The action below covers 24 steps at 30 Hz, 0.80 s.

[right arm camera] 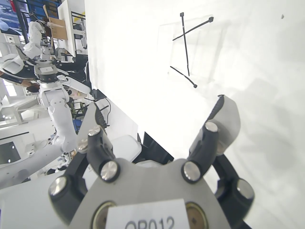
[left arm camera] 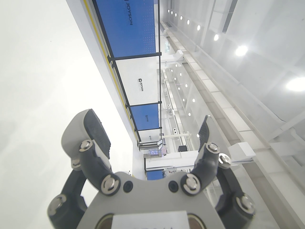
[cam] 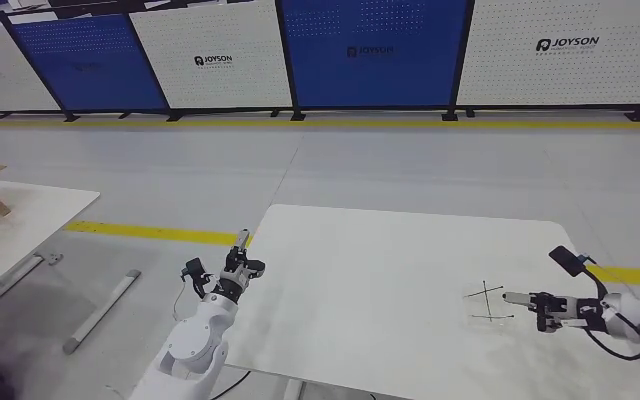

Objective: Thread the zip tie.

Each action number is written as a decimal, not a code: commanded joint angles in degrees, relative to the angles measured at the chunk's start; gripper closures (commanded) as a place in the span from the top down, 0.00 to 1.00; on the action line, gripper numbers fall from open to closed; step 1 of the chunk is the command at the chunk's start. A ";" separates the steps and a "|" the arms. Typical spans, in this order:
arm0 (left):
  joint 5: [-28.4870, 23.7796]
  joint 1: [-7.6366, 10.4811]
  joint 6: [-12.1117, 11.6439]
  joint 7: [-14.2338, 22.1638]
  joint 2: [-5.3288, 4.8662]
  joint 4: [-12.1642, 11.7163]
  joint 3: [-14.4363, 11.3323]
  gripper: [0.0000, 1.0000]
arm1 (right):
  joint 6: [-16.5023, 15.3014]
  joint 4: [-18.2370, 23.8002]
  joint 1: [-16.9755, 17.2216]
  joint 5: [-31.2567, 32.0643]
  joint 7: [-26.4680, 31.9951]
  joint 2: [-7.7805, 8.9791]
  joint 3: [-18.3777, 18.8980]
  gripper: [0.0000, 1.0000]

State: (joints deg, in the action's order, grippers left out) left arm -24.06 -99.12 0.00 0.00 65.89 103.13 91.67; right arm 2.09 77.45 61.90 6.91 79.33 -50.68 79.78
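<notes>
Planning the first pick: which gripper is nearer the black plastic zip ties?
Right. The right gripper is beside the black plastic zip ties, jaws open toward them; the left gripper is far off, at the opposite edge of the white table.

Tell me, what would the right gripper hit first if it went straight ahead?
Likely the nearest of the zip ties on the table just ahead of the right gripper, though its height above them is unclear.
</notes>
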 commanded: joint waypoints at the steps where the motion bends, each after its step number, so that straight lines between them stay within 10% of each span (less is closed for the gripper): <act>1: 0.00 0.00 0.00 0.00 0.00 0.00 0.00 1.00 | 1.84 -0.94 -0.19 0.79 -0.37 -0.01 -0.76 1.00; 24: 0.00 0.00 0.00 0.00 0.00 0.00 0.00 1.00 | 6.72 -5.15 -5.58 2.84 0.26 -0.16 -6.75 1.00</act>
State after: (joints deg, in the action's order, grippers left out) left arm -24.06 -99.12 0.00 0.00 65.89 103.13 91.67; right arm 7.47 72.56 57.41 8.97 79.64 -50.83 73.58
